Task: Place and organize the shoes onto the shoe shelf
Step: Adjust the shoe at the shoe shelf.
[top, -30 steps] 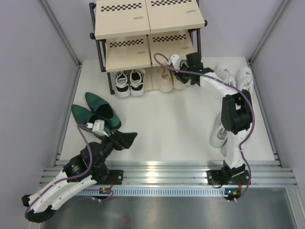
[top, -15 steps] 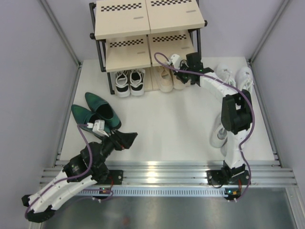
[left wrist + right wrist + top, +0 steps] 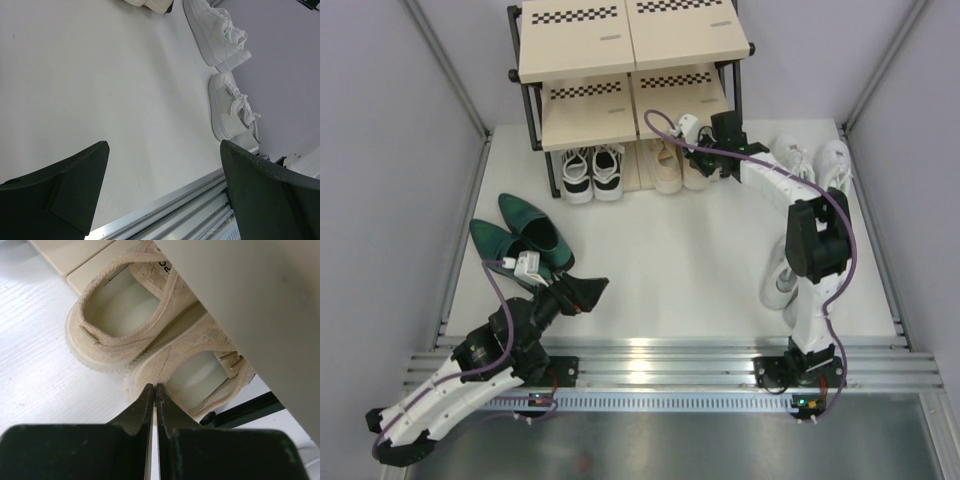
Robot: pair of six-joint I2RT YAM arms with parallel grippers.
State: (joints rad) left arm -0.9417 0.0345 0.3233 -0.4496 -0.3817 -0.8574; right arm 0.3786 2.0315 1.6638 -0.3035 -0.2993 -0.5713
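Note:
The shoe shelf (image 3: 582,40) stands at the back. On its bottom tier are black-and-white sneakers (image 3: 592,172) and beige sneakers (image 3: 672,168). My right gripper (image 3: 705,165) reaches to the beige pair. In the right wrist view it (image 3: 154,386) is shut, its tips against the heel of the right beige sneaker (image 3: 200,375), with nothing between the fingers. Dark green heeled shoes (image 3: 525,235) lie on the floor at the left. My left gripper (image 3: 585,293) hovers just beside them, wide open and empty (image 3: 162,145). White sneakers (image 3: 810,160) sit at the right.
Another white sneaker (image 3: 778,283) lies by the right arm's lower link. Two pairs of white sneakers (image 3: 230,110) show near the wall in the left wrist view. The shelf's black frame leg (image 3: 240,410) is close to my right fingers. A metal rail (image 3: 650,360) runs along the near edge.
The right gripper's jaws have closed the last bit at the beige sneaker's heel. Neither arm has visibly shifted otherwise.

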